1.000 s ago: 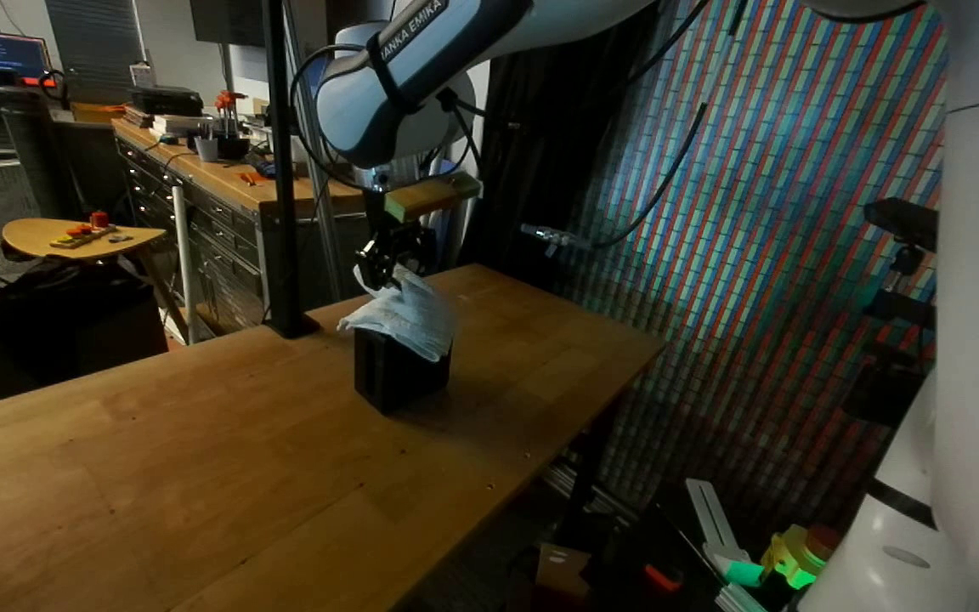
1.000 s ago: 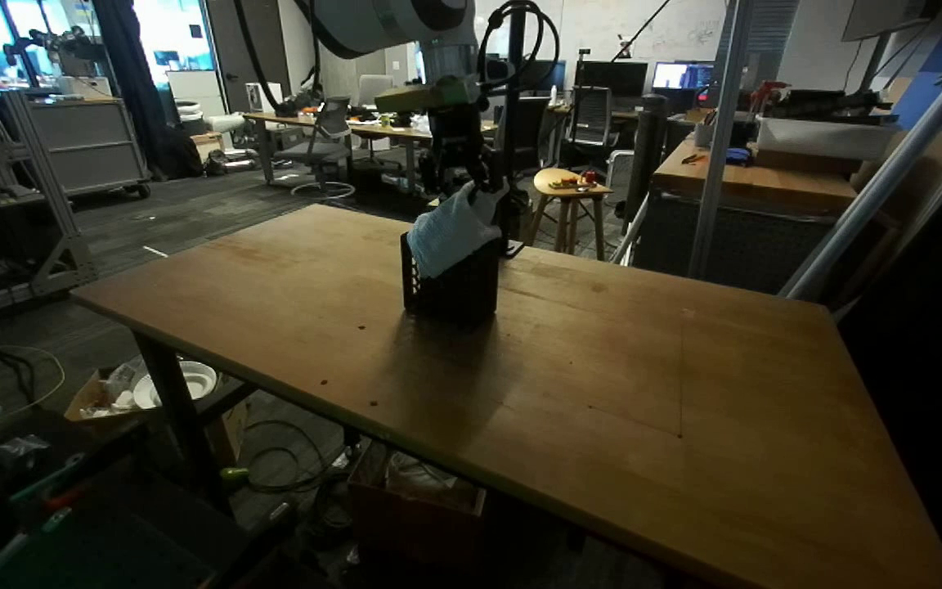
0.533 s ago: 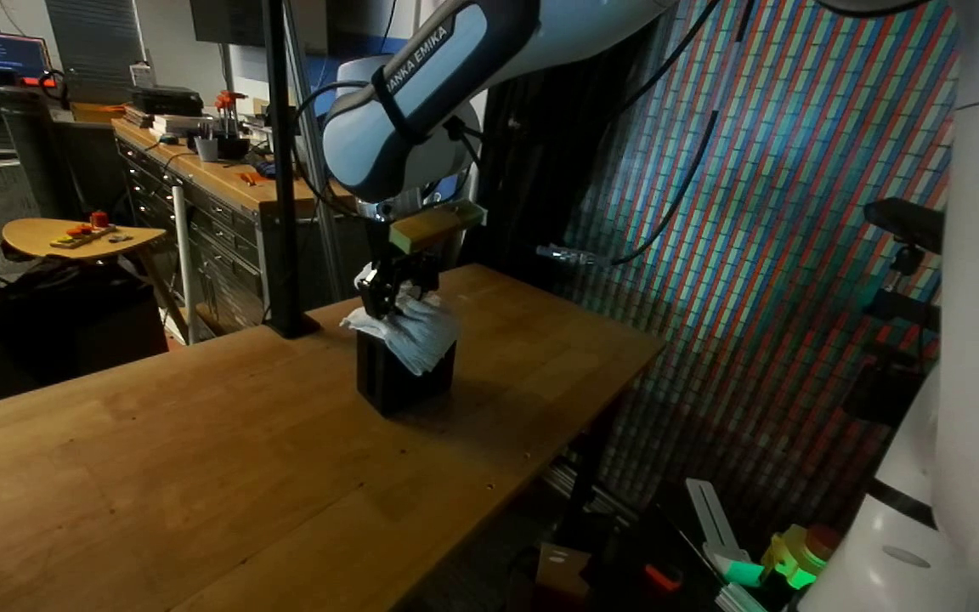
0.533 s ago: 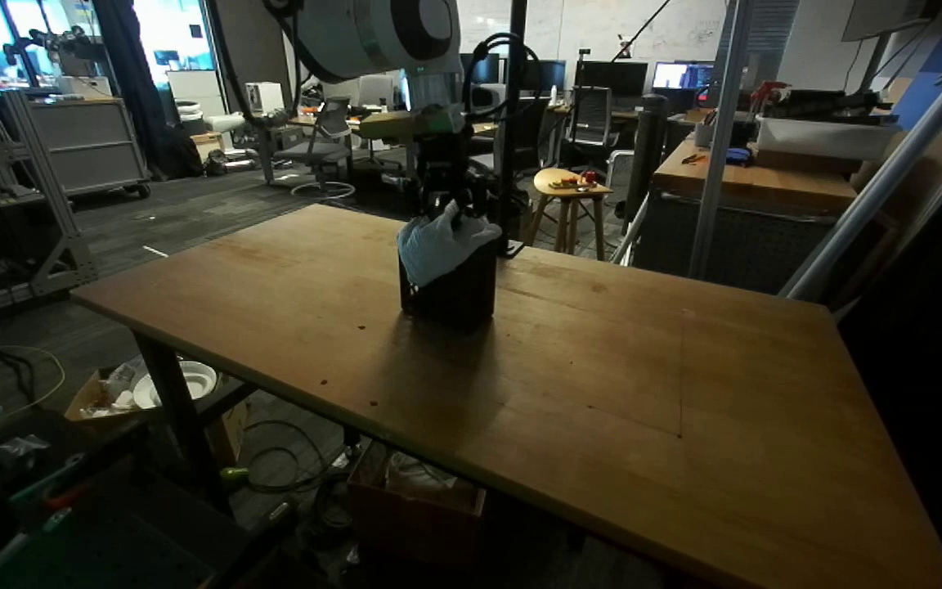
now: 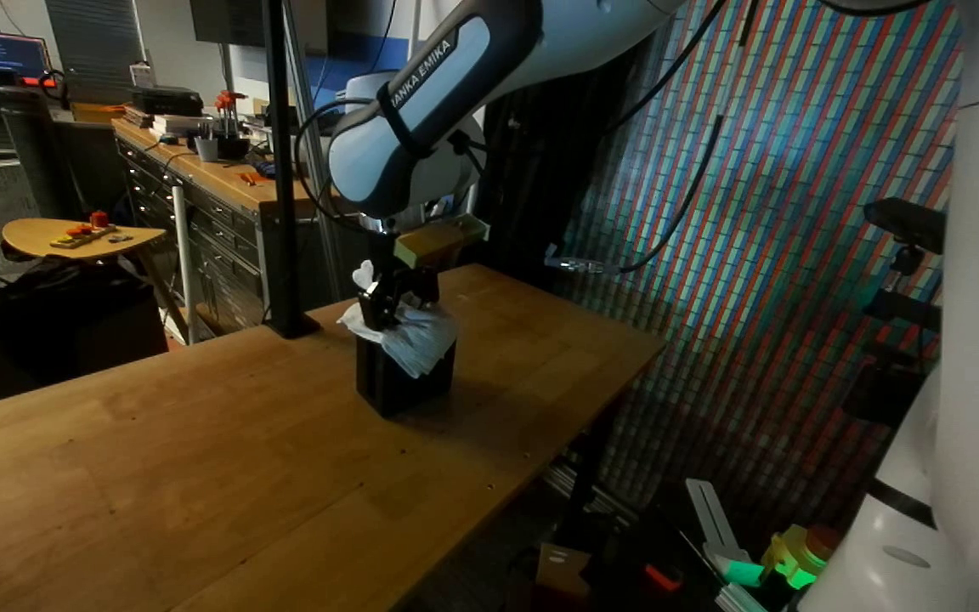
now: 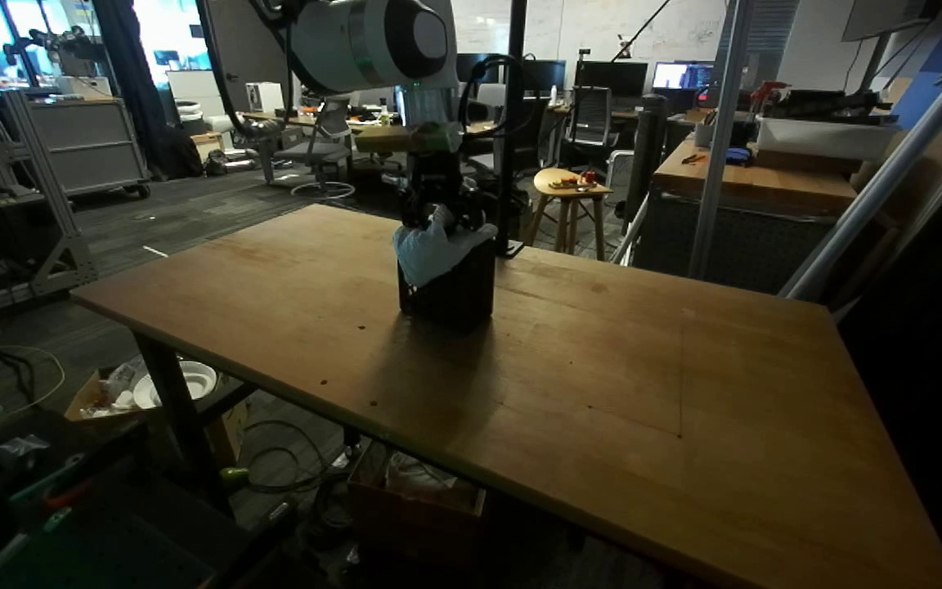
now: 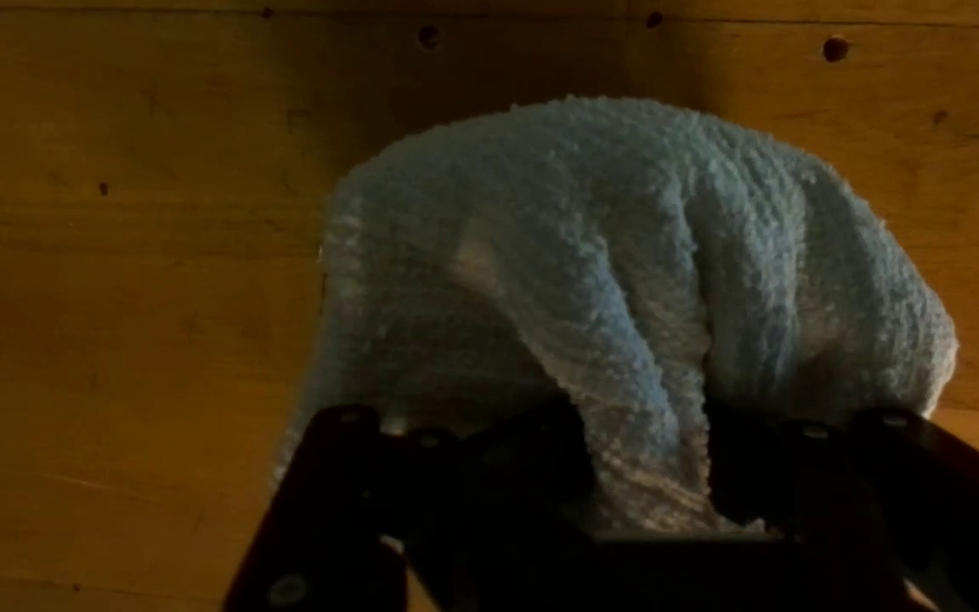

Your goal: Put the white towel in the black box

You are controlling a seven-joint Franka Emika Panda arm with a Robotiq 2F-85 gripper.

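Down at the bottom edge of the wrist view, we've got the gripper (image 7: pixel 649 463), and its black fingers (image 7: pixel 536 446) are clamped on a bunched-up fold of the white towel (image 7: pixel 608 255). They're only partway apart, kinda narrow really, with towel filling the gap and touching both sides. How hard they're squeezing, we honestly can't tell, and the very tips are too dark to make out well. As for where the towel is: in both exterior views we see it slumped over the top of the black box (image 6: pixel 450 298), with one part hanging down the outside of the wall. We can't see how much of it is inside, since the fabric covers the top. In an exterior view, a white bit of it also sticks up right beside the gripper. The box stands upright on the wooden table (image 6: pixel 643 393), and the robot arm (image 5: pixel 447 93) reaches down from above, so we get the gripper just over the box with towel bunched against it.
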